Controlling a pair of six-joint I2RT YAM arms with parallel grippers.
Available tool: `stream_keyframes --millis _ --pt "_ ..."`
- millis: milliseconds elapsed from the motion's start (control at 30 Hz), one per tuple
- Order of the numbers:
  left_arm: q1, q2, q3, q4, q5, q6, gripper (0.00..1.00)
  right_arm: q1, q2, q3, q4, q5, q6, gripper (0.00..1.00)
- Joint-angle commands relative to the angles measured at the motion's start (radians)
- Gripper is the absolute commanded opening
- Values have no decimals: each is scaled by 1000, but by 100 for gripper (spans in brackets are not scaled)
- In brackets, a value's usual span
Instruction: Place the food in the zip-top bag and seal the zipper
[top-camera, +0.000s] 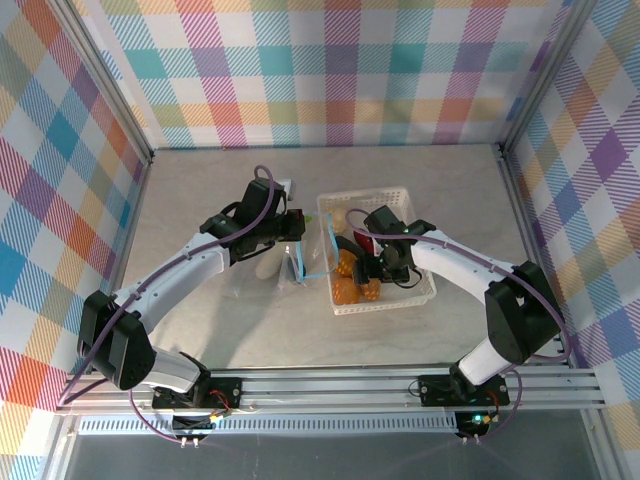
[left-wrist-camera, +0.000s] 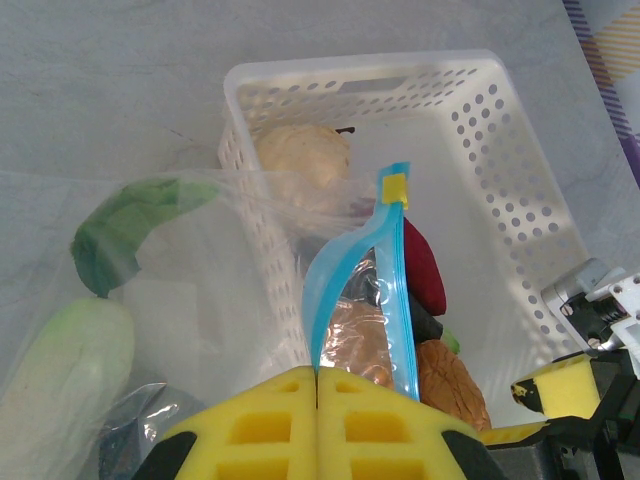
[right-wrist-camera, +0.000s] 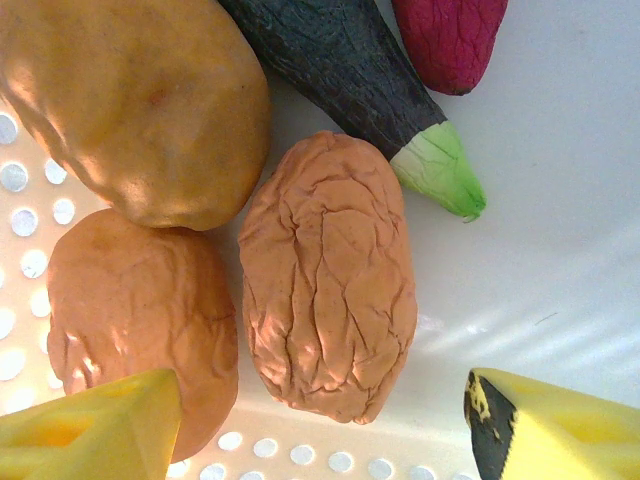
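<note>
The left gripper (left-wrist-camera: 318, 385) is pressed together on the blue zipper (left-wrist-camera: 396, 290) at the mouth of the clear bag (left-wrist-camera: 200, 270), which lies just beside the white basket (left-wrist-camera: 520, 200). The right gripper (right-wrist-camera: 325, 425) hangs spread wide over the tan bread pieces (right-wrist-camera: 325, 290) and the eggplant (right-wrist-camera: 340, 60) in the basket. A radish (left-wrist-camera: 70, 370) shows through the bag's plastic.

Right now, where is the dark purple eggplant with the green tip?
Right wrist view, top centre: the eggplant lies in the white basket, between the wrinkled tan bread piece and the dark red piece.
</note>
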Motion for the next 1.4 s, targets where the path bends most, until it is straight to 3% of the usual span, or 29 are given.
stream_keyframes --millis 0,667,800,1200,1367 --pt "11 -7 32 -20 16 15 1 1 0 -15 -9 12 14 77" --pt "12 -2 25 -32 5 19 1 -19 159 -1 101 21 26 75" --pt "15 -3 25 -32 4 19 1 -22 160 -8 108 44 32 71" --pt "15 -3 24 -34 3 19 1 -29 48 -24 89 103 33 45" --pt "15 7 31 -32 6 19 1 -31 -43 -16 65 115 34 44"
